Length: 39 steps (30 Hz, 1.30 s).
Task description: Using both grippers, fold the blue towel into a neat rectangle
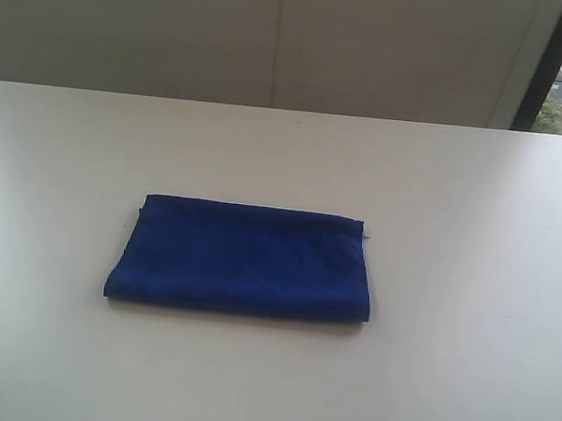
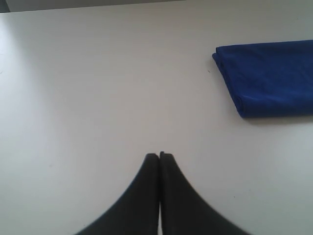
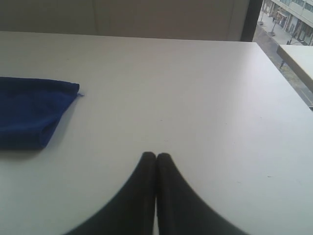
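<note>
The blue towel (image 1: 244, 258) lies flat on the white table (image 1: 462, 209) as a folded rectangle, near the middle. Neither arm shows in the exterior view. In the left wrist view the left gripper (image 2: 159, 155) is shut with nothing in it, above bare table, and the blue towel (image 2: 269, 76) lies well away from it. The right gripper (image 3: 156, 155) is also shut and empty over bare table, with one end of the blue towel (image 3: 32, 112) off to its side. A tiny pale tag (image 1: 367, 237) sticks out at the towel's far right corner.
A pale wall (image 1: 279, 39) rises behind the table's far edge. A dark window frame (image 1: 542, 67) stands at the back right, with a street outside. Another table edge (image 3: 298, 58) shows beyond the right side.
</note>
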Tool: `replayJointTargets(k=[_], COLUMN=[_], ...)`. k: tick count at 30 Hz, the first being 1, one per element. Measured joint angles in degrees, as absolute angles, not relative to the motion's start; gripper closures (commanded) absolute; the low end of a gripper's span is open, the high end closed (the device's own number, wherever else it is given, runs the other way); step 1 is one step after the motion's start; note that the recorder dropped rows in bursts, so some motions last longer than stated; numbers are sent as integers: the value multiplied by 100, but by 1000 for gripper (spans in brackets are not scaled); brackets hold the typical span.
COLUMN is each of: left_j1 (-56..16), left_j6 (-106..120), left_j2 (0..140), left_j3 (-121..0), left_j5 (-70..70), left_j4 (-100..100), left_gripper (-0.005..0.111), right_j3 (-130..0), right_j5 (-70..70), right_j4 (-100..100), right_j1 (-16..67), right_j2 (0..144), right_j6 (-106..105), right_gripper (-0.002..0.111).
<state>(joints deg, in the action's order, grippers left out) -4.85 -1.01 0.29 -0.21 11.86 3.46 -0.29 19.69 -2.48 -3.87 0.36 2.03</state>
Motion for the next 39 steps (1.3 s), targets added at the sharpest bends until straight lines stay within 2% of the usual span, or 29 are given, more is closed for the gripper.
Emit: replayJointTargets(k=[39], left_j1=[-485], left_j6=[-101], left_j2=[29], left_j3=[-21], left_j5=[1186], left_j4=[346], left_gripper=[107], right_j3=[-29], right_j5=[1969], right_j4=[-248], right_j1=[-273], right_j2=[36], right_j6=[203], right_gripper=[108])
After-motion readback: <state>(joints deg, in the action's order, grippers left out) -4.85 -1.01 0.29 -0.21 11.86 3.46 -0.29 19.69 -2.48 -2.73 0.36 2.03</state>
